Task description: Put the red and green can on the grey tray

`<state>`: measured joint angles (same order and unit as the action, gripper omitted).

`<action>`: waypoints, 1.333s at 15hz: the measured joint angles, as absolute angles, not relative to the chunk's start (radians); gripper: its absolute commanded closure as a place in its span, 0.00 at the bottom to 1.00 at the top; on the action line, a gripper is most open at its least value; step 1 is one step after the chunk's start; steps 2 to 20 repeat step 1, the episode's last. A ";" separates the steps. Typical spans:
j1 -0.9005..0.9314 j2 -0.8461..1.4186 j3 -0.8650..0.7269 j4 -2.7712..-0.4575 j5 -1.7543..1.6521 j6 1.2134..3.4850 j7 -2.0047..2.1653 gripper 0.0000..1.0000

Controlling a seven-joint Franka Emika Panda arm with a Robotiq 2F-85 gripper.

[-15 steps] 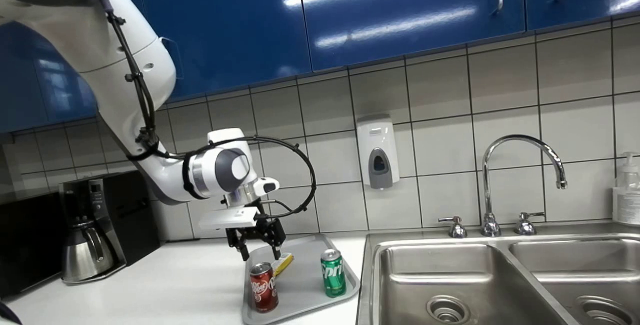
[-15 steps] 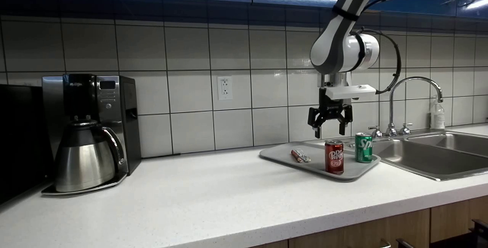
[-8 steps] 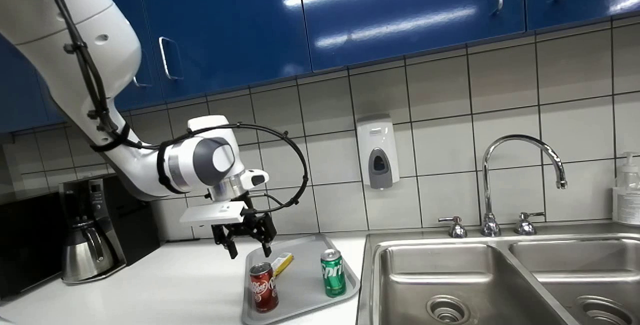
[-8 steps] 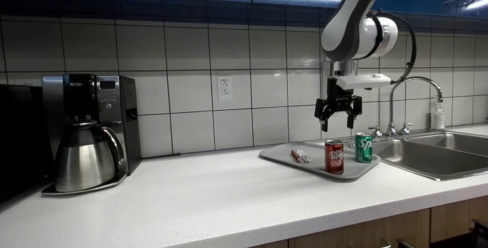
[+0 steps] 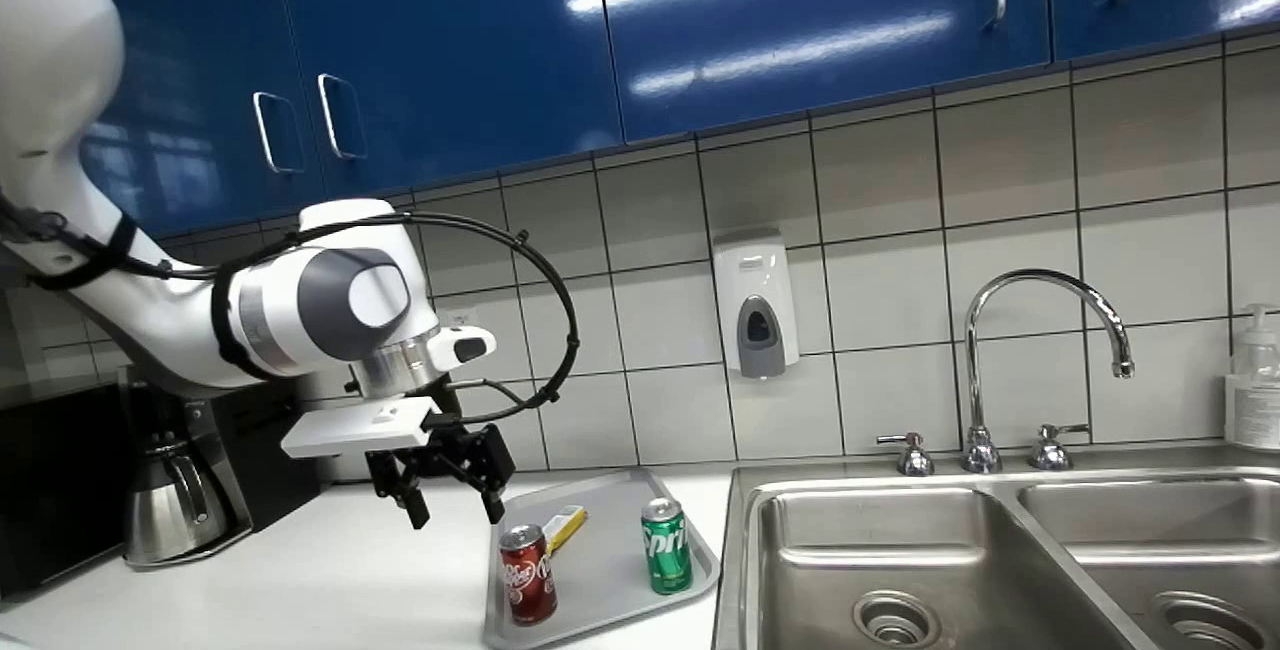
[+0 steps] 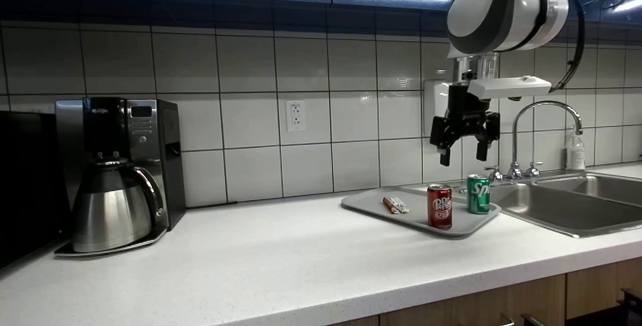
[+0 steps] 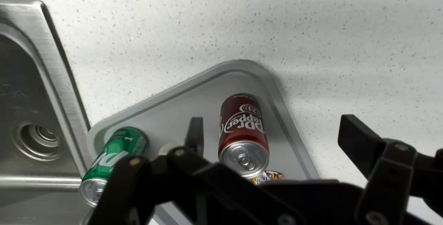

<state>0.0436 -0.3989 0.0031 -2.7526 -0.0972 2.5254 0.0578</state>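
In both exterior views we see long white glare streaks on the cupboards (image 5: 660, 50), the tiles (image 6: 301, 60) dimmer just beneath them and the counter (image 6: 225, 261) bright. The sink (image 5: 870, 530) glints. In the wrist view we get soft shadow bands and a dark, slightly blurred gripper (image 7: 271, 127).

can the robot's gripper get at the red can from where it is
Probably yes: the open gripper hangs higher than the red can, nothing visible blocks the way to its top, and the green can stands apart.
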 measured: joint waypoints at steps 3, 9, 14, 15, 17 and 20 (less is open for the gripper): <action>0.047 -0.436 0.006 -2.771 -0.097 2.506 0.058 0.00; 0.047 -0.436 0.006 -2.771 -0.097 2.506 0.058 0.00; 0.047 -0.436 0.006 -2.771 -0.097 2.506 0.058 0.00; 0.047 -0.436 0.006 -2.771 -0.097 2.506 0.058 0.00; 0.047 -0.436 0.006 -2.771 -0.097 2.506 0.058 0.00; 0.047 -0.436 0.006 -2.771 -0.097 2.506 0.058 0.00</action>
